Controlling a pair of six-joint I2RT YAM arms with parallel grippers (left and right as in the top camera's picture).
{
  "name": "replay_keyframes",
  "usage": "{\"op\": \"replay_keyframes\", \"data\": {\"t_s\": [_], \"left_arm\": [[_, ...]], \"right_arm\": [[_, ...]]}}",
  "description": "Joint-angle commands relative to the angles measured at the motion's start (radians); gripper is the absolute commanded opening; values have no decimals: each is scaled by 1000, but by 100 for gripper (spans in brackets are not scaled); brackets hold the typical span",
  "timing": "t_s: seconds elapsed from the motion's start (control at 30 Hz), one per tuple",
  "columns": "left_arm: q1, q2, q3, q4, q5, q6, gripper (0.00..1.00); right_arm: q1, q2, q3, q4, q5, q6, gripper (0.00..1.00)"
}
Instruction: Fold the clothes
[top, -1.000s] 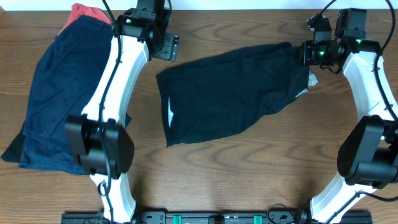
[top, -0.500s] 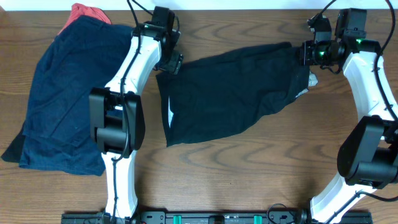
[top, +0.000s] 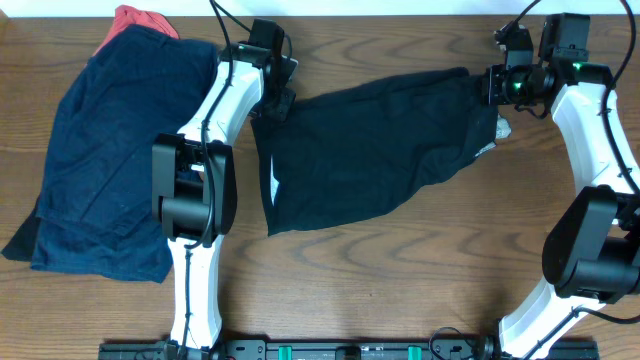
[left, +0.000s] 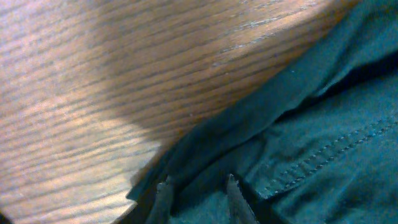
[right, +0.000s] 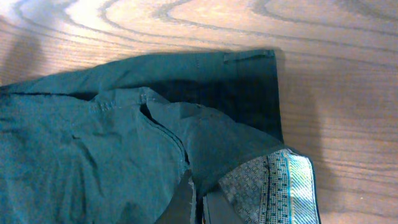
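Black shorts (top: 370, 150): my right gripper (right: 199, 200) is clenched on one end; my left gripper (left: 198, 185) is closing on the opposite corner.

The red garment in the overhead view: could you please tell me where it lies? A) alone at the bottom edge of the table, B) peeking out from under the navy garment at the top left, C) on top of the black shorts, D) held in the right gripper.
B: the red garment shows only as a corner beyond the top edge of the navy garment, well left of the black shorts.
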Motion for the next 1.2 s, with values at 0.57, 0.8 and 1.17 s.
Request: {"op": "replay_keyframes", "data": {"t_s": [0.57, 0.8, 1.17], "left_arm": [[8, -244, 8, -59, -24, -50, 6], [8, -559, 8, -46, -24, -66, 6], [8, -930, 8, -42, -77, -72, 6]], "right_arm": [[-29, -39, 62, -14, -9, 31, 1], [-70, -161, 94, -82, -5, 30, 1], [-174, -437, 94, -149, -6, 39, 1]]}}
